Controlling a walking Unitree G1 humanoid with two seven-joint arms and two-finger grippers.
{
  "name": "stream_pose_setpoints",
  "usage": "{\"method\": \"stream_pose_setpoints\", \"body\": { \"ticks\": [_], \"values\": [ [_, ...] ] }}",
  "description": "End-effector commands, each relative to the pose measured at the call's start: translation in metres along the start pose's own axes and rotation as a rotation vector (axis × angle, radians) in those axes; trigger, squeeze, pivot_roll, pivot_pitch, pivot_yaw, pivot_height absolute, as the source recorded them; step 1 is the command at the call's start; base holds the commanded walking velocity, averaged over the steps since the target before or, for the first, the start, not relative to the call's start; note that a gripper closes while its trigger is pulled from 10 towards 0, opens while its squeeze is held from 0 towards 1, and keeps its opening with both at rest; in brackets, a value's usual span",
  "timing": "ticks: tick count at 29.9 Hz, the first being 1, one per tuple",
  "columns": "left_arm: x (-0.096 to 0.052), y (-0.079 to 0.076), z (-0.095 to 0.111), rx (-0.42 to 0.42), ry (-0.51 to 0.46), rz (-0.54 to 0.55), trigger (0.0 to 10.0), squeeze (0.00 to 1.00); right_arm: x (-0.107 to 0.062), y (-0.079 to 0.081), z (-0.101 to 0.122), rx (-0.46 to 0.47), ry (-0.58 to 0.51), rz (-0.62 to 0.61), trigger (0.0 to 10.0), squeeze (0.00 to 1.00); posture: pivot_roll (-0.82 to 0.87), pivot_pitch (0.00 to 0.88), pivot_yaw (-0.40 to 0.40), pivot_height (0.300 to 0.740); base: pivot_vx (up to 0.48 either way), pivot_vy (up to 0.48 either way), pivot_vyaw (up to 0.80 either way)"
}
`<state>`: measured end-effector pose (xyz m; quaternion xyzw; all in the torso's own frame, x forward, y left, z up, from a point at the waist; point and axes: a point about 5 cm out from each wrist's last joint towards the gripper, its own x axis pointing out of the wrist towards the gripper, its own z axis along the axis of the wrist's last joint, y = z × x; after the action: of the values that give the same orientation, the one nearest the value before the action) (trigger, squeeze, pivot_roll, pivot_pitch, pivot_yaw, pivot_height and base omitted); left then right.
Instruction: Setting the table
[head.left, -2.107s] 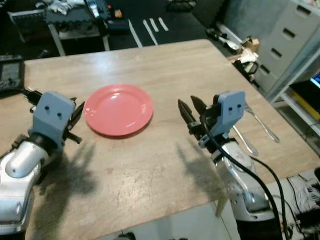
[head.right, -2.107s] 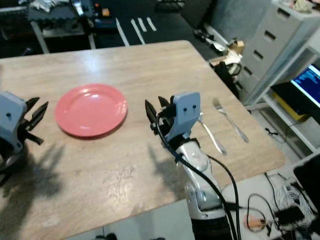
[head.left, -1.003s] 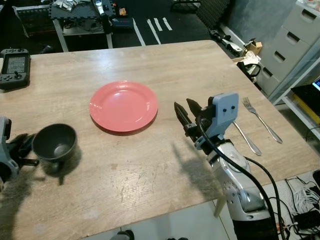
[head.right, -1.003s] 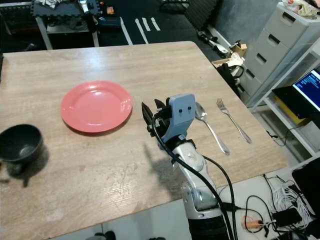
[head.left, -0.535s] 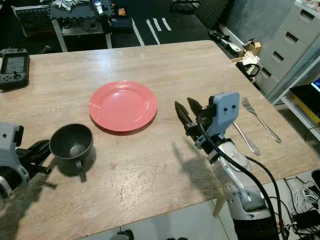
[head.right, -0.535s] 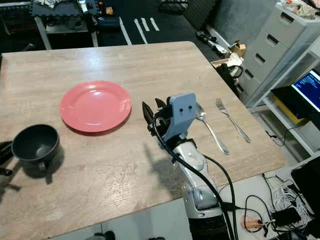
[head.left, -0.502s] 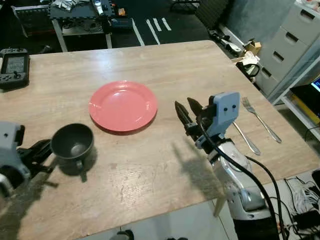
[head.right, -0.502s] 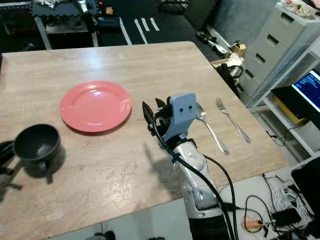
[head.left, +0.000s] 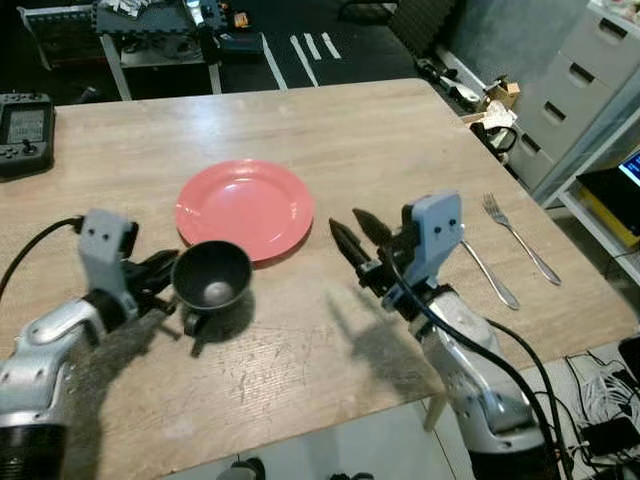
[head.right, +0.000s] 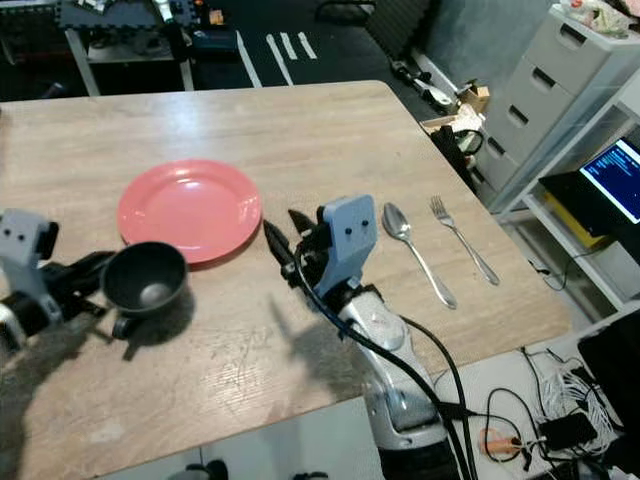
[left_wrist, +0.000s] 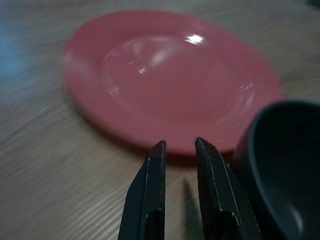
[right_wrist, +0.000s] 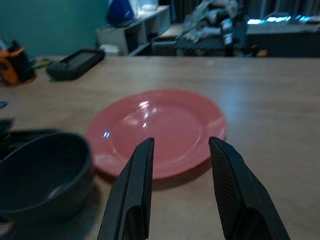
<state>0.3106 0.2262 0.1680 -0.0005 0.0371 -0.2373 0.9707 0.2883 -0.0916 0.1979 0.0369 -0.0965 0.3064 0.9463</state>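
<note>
Beside my left gripper (head.left: 160, 272), fingers nearly closed and seemingly pressing its side: dark mug (head.left: 211, 279), which I had moved inward to touch the red plate (head.left: 244, 207). Right gripper (head.left: 352, 232) hovered, spread, empty. Placement nearly done.

The left gripper (head.left: 160, 277) touches a dark cup (head.left: 211, 277) beside the red plate (head.left: 245, 206).

— What lies at the far left edge?
— A black handheld controller (head.left: 24, 128).
— And off the table, to the right?
— Grey drawers (head.right: 545, 95) — and a lit screen (head.right: 612, 178).
</note>
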Motion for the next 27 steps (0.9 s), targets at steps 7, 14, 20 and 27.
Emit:
{"method": "stream_pose_setpoints", "body": {
  "ticks": [7, 14, 20, 27],
  "values": [
    [0.031, -0.025, -0.002, -0.028, -0.027, -0.098, 10.0, 0.00, -0.016, -0.005, -0.017, -0.040, 0.125, 0.110, 10.0, 0.00, 0.02, 0.124, 0.007, 0.740, 0.000, 0.000, 0.00],
    [0.021, -0.021, 0.001, -0.012, -0.042, -0.060, 10.0, 0.00, -0.012, -0.003, -0.012, -0.121, 0.118, 0.143, 10.0, 0.00, 0.03, 0.118, 0.014, 0.740, 0.000, 0.000, 0.00],
    [-0.018, -0.024, -0.017, 0.106, 0.072, -0.083, 10.0, 0.00, -0.026, -0.009, -0.022, -0.122, 0.172, 0.141, 10.0, 0.00, 0.04, 0.119, 0.019, 0.740, 0.000, 0.000, 0.00],
    [-0.038, -0.036, -0.026, 0.092, 0.109, -0.127, 10.0, 0.00, -0.036, -0.015, -0.029, -0.150, 0.218, 0.148, 10.0, 0.00, 0.05, 0.114, 0.015, 0.740, 0.000, 0.000, 0.00]
  ]
}}
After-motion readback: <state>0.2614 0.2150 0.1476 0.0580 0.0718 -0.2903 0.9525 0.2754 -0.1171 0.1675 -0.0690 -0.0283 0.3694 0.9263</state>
